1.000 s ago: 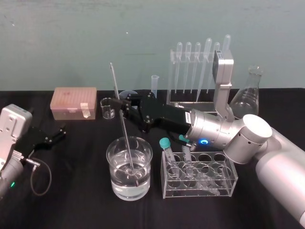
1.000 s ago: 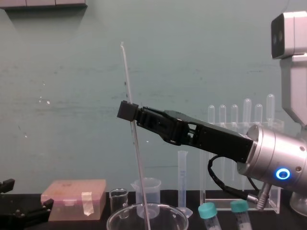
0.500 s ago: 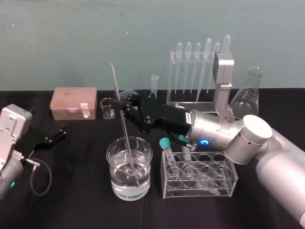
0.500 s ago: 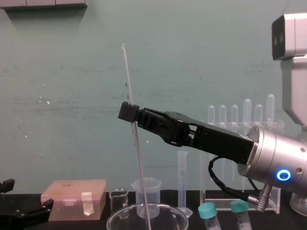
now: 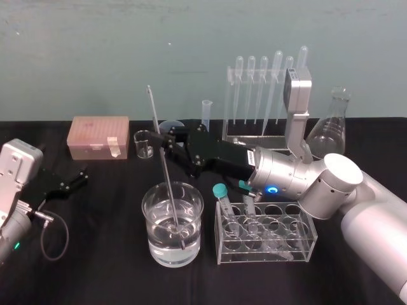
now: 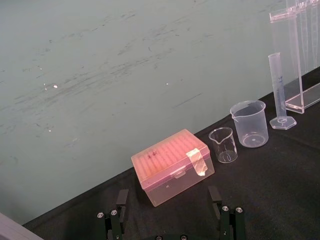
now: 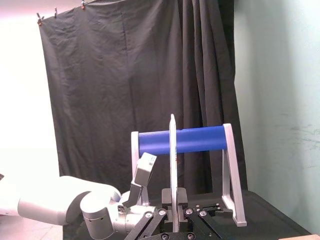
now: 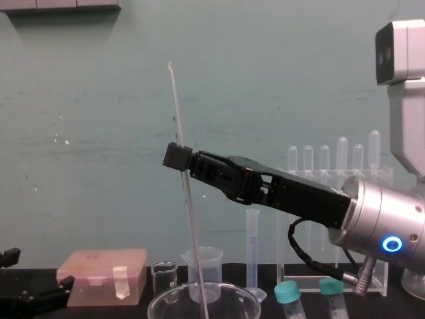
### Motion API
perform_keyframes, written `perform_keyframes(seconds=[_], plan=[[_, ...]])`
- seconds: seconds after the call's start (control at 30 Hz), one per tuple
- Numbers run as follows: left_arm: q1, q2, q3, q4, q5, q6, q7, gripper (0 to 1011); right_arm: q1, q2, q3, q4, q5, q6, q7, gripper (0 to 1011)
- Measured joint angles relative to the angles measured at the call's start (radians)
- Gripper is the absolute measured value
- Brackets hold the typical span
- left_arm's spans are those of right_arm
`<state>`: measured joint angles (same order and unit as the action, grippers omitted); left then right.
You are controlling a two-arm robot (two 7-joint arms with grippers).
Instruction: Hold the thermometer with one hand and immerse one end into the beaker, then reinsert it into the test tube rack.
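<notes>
Beaker (image 5: 172, 223) of clear liquid sits nearest, the thermometer (image 5: 168, 181) standing tilted in it, lower end submerged. Above the rim the right gripper (image 5: 166, 141) is clamped on the rod. The left gripper (image 5: 81, 176) rests at left, fingers spread. Farthest back stands the test tube rack (image 5: 259, 101).

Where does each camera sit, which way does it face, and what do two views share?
Head: high, looking down at table; right gripper holds thermometer in beaker; left gripper parked.
Chest: low, looking across; right gripper enters from right.
Left wrist: faces pink box; own open jaws.
Right wrist: faces curtain past thermometer; own shut jaws.
Shared: head and chest show the gripped thermometer.
</notes>
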<state>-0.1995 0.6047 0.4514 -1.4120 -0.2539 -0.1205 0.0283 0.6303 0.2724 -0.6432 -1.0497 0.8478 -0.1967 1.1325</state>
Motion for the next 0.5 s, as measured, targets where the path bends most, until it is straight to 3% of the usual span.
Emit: perform_keyframes(seconds=[0.5], plan=[[0.0, 0.0, 0.0, 0.0, 0.0, 0.0, 0.0, 1008, 0.002, 0.0, -0.002, 0.003, -0.001, 0.0, 0.004, 56]])
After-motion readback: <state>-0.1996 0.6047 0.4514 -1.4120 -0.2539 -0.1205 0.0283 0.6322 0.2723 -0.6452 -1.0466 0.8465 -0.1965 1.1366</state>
